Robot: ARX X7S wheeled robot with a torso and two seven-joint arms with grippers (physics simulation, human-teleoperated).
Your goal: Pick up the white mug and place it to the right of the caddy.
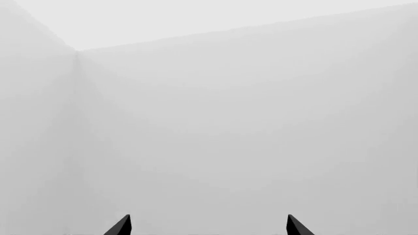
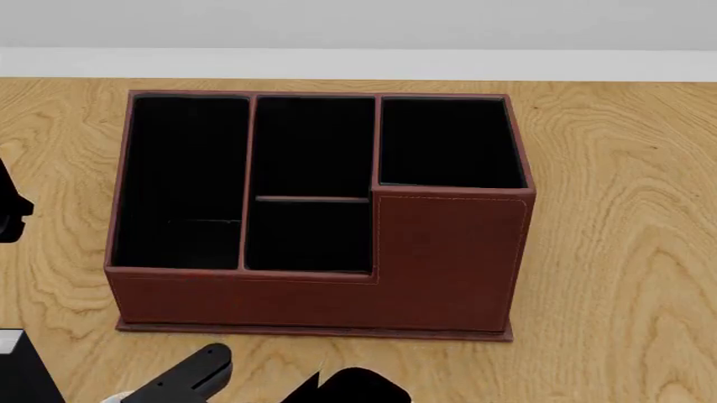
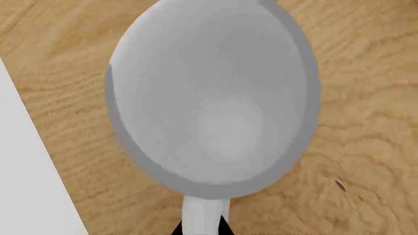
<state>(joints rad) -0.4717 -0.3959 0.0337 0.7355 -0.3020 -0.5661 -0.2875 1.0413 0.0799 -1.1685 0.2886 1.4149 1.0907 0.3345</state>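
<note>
White mug (image 3: 216,103) fills the right wrist view, over the wooden table (image 3: 365,98), its handle toward the camera; whether the right end effector grips it, I cannot tell. The left end effector (image 1: 209,226) is open and empty. The caddy (image 2: 325,285) stands mid-table. A weak handle grip could let the mug swing or slip.
</note>
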